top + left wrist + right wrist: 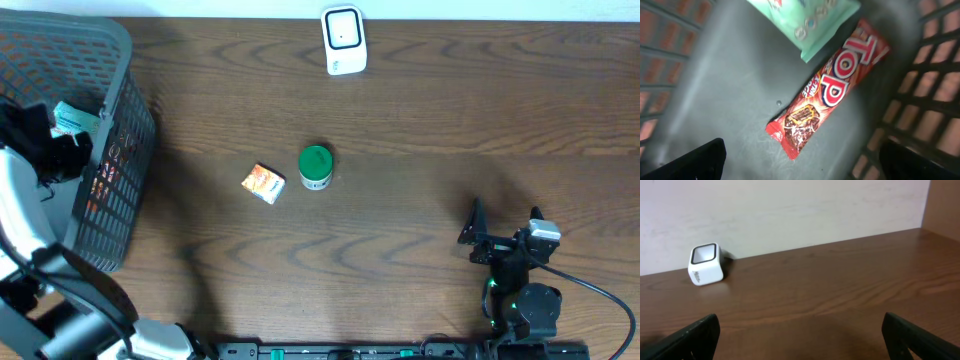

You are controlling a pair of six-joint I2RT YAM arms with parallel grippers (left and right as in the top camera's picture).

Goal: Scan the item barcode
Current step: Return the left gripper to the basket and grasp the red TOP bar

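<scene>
— At twelve o'clock overhead, what stands on the surface?
— A white scanner. At centre sits a green tub, with a small orange box just beside it at its nine o'clock. The basket is at nine o'clock, with the left claw down inside it. The right claw is at five o'clock, spread wide and empty.
— And the left wrist view?
— Its fingers sit fully apart, gripping nothing. The chocolate bar lies on the basket floor, running seven to one o'clock, untouched. A mint packet lies just beside it at twelve.
— Right wrist?
— Fingers equally wide, nothing between them. The scanner is at ten o'clock, well apart.
</scene>
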